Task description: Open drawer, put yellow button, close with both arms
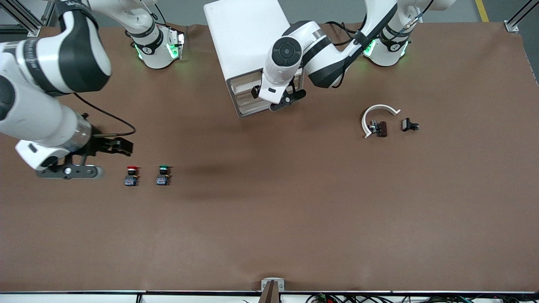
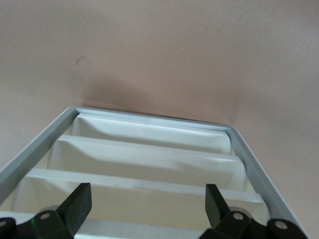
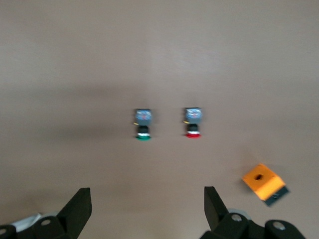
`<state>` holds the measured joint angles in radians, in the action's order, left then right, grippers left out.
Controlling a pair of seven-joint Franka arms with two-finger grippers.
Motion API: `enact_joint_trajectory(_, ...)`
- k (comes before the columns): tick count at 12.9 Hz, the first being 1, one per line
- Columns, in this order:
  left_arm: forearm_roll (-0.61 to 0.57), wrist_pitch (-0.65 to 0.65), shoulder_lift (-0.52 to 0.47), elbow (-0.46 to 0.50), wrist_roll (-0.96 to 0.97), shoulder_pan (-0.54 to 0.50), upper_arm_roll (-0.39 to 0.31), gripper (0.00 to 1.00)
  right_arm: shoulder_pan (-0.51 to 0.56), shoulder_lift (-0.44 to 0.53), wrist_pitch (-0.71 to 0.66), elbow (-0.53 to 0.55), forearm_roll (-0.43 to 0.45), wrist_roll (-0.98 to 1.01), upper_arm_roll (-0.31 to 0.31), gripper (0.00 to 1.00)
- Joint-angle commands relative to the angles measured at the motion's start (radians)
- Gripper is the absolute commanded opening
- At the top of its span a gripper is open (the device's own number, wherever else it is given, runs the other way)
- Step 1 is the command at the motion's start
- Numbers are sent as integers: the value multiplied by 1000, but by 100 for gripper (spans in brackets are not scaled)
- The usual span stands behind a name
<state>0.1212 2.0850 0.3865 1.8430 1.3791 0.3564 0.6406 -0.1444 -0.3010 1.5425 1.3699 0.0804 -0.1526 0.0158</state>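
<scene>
Cabinet (image 1: 246,38), white and boxy, stands on the brown table (image 1: 269,219) between the two arm bases, its cream-fronted drawers facing the front camera. The uppermost shallow white drawer (image 2: 144,194) appears pushed in, flush with the three lower ones.

Left gripper (image 1: 278,97), black and two-fingered, hangs just in front of the drawer fronts, fingers (image 2: 79,204) spread wide and empty.

Right gripper (image 1: 94,158) hovers over the table toward the right arm's end, beside the buttons, fingers (image 3: 213,201) likewise parted, holding nothing.

Red-capped push button (image 1: 132,175) and green-capped push button (image 1: 162,175) lie side by side on the table, apart from each other.

Yellow-orange item (image 3: 262,181), squarish with a small central hole and a dark base, lies near the red one in the right wrist view; whether it is the yellow button cannot be told.

White curved band (image 1: 376,115) with two small dark parts (image 1: 381,128) lies toward the left arm's end.
</scene>
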Motion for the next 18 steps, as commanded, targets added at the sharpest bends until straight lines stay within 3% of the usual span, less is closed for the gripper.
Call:
enact_joint_trajectory(1, -9, 15, -24, 22, 43, 27, 10, 100, 55, 6, -82, -74, 38, 22, 21, 100)
enact_joint_trajectory(7, -26, 33, -31, 2, 64, 56, 7, 100, 115, 16, -93, -112, 30, 16, 19, 100)
enact_joint_trajectory(9, -73, 32, -32, -11, 66, 26, -1, 100, 143, 29, -180, -112, 29, 22, 18, 100)
enact_joint_trajectory(13, -224, 32, -23, -82, 54, -173, -1, 100, 265, 98, -231, -75, -119, 27, 23, 100)
enact_joint_trajectory(18, -256, 24, -52, -129, 8, -449, -1, 100, 250, 233, -208, 33, -119, 24, 10, 100)
